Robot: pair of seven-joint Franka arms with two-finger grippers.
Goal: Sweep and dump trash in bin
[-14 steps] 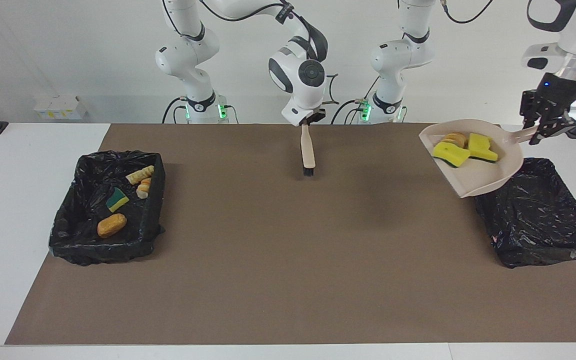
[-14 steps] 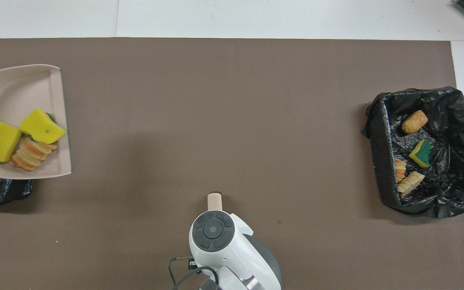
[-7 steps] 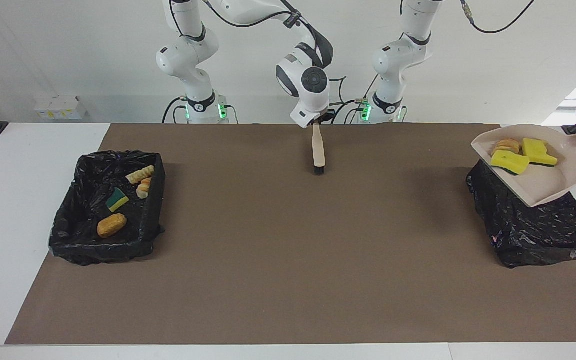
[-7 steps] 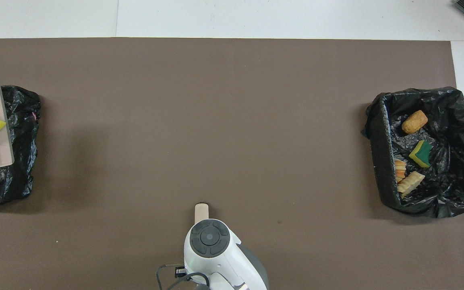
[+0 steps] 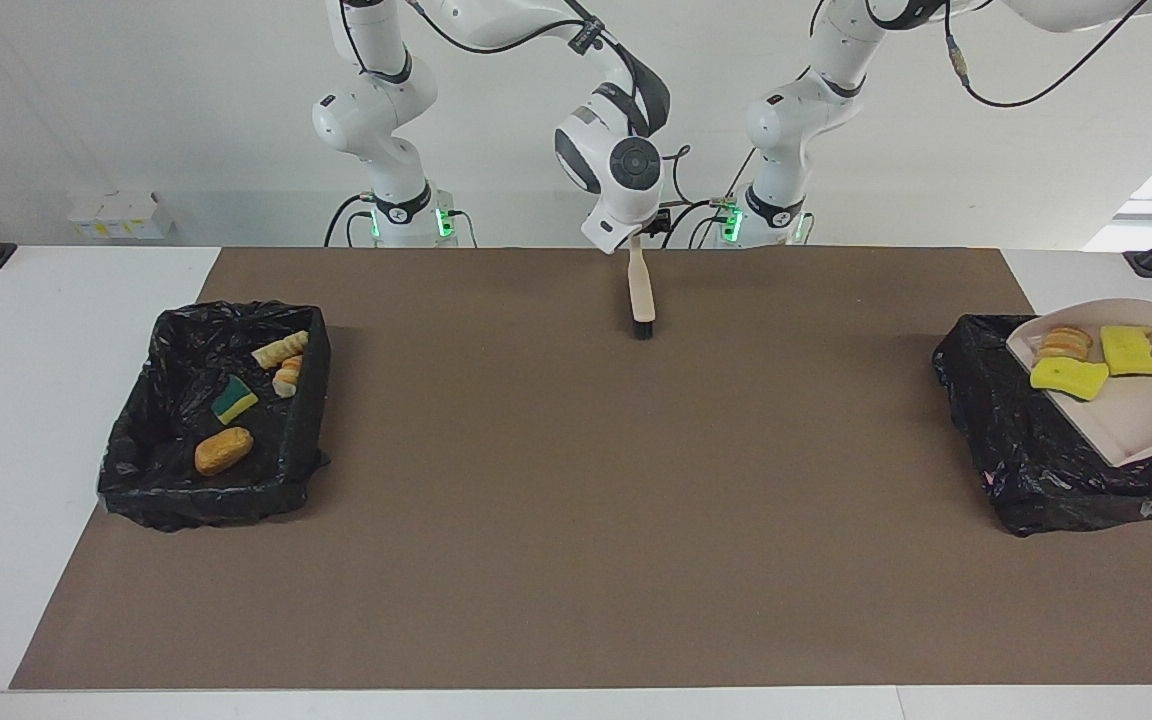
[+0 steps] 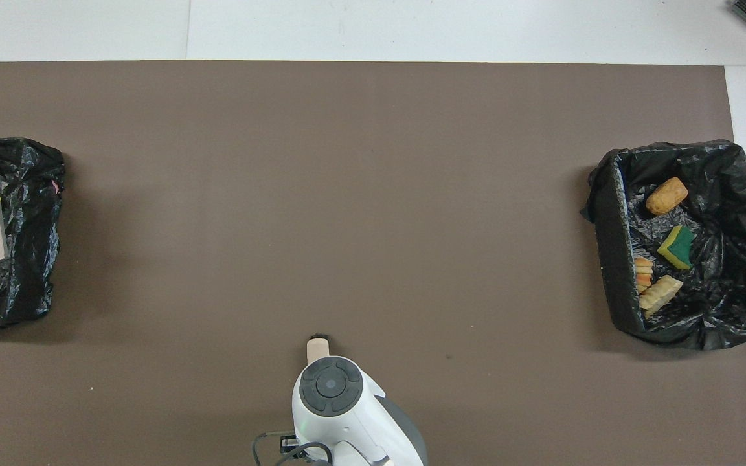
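Your right claw (image 5: 636, 243) sits at the top of a brush (image 5: 642, 295), close to the robots' edge of the desk (image 5: 36, 350) and about midway along it. The brush slants down, and its dark bristles touch the brown mat (image 5: 576, 520). The wrist hides the claw tips, so you cannot tell whether this claw is wide or narrow.

Your left claw is out of frame, past the left arm's end of the desk. It is closed narrow, but what it grips cannot be seen.

A beige dustpan (image 5: 1146, 430) tilts over a bin lined with black plastic (image 5: 1016, 450) at that end of the desk. Its handle side runs out of frame. Three scraps of trash lie on it, close together: two yellow sponge chunks (image 5: 1069, 377) (image 5: 1136, 350) and a striped bread piece (image 5: 1066, 343).

A second black-lined bin (image 5: 136, 480) sits at the right arm's end of the desk. Four more scraps lie inside it:
- a brown loaf (image 5: 224, 450)
- a green-backed sponge (image 5: 234, 400)
- an orange-striped piece (image 5: 286, 378)
- a tan ridged piece (image 5: 280, 349)
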